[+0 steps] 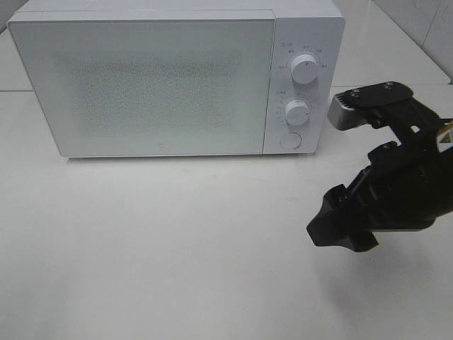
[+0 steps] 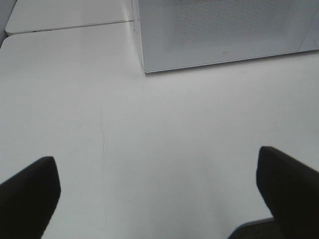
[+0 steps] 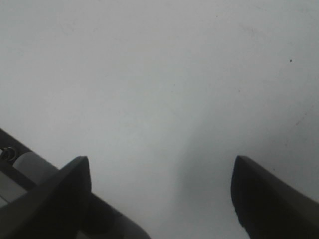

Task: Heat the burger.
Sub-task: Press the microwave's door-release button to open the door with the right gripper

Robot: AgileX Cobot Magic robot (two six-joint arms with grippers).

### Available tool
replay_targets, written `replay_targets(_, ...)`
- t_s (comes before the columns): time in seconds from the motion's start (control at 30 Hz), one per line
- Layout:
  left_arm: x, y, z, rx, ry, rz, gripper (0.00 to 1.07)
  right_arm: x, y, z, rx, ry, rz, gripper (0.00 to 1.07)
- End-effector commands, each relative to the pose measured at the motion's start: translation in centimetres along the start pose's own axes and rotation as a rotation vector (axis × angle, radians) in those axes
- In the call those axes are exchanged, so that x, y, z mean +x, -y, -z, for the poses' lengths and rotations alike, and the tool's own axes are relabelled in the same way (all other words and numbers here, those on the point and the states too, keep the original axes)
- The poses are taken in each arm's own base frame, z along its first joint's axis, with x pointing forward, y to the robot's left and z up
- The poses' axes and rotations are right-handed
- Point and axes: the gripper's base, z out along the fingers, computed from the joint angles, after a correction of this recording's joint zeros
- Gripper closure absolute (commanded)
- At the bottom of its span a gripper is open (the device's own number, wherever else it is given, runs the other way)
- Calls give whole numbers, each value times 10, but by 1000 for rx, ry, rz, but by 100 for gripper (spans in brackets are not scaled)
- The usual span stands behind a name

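Note:
The burger is out of view in every frame. A white microwave (image 1: 156, 85) stands at the back of the white table (image 1: 177, 248) with its door shut; two knobs (image 1: 304, 69) and a round button are on its right panel. Its lower left corner also shows in the left wrist view (image 2: 224, 35). My right gripper (image 1: 345, 228) hangs over the table in front of and to the right of the microwave. In the right wrist view it (image 3: 159, 194) is open and empty over bare table. My left gripper (image 2: 159, 189) is open and empty, in front of the microwave's left corner.
A black body (image 1: 403, 177) and a grey part (image 1: 347, 111) show at the lower left of the right wrist view. A table seam (image 2: 70, 25) runs to the left of the microwave. A tiled wall (image 1: 425, 21) is at the back right.

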Motion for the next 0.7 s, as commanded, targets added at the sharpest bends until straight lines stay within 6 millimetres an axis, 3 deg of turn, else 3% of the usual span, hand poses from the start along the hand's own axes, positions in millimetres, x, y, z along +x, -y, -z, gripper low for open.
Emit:
replay_targets(0.03,1,0,2,-3,33,6,6,7,-2,20,-9,-9,1,32)
replay_targets(0.3,1,0,2,-3,33,6,6,28,-8,60,-38,38,24,32)
replay_targets(0.53,1,0,2,-3,33,6,6,44,-9,84,-42,79,19,32)
replay_targets(0.7,1,0,2,-3,33,6,6,66,-5,106,19,89,14,32)
